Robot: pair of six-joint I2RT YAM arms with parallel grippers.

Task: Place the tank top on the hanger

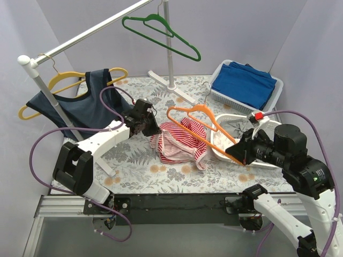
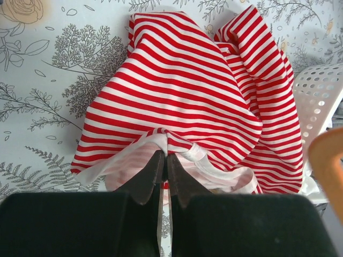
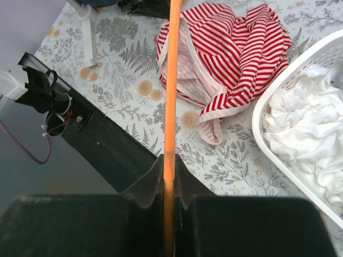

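Observation:
The red-and-white striped tank top (image 1: 177,142) lies crumpled on the floral table, also in the left wrist view (image 2: 182,96) and the right wrist view (image 3: 225,48). My left gripper (image 1: 146,127) is at its left edge, shut on a white-edged fold (image 2: 165,155). The orange hanger (image 1: 201,126) is held above the top, its far end over the fabric. My right gripper (image 1: 239,151) is shut on the hanger's bar (image 3: 170,166) at its near right end.
A white basket (image 1: 225,140) with white cloth sits right of the top. A basket of blue cloth (image 1: 246,84) is at the back right. A rail stand (image 1: 170,80) carries a green hanger (image 1: 161,32); a navy top on a yellow hanger (image 1: 86,99) hangs at left.

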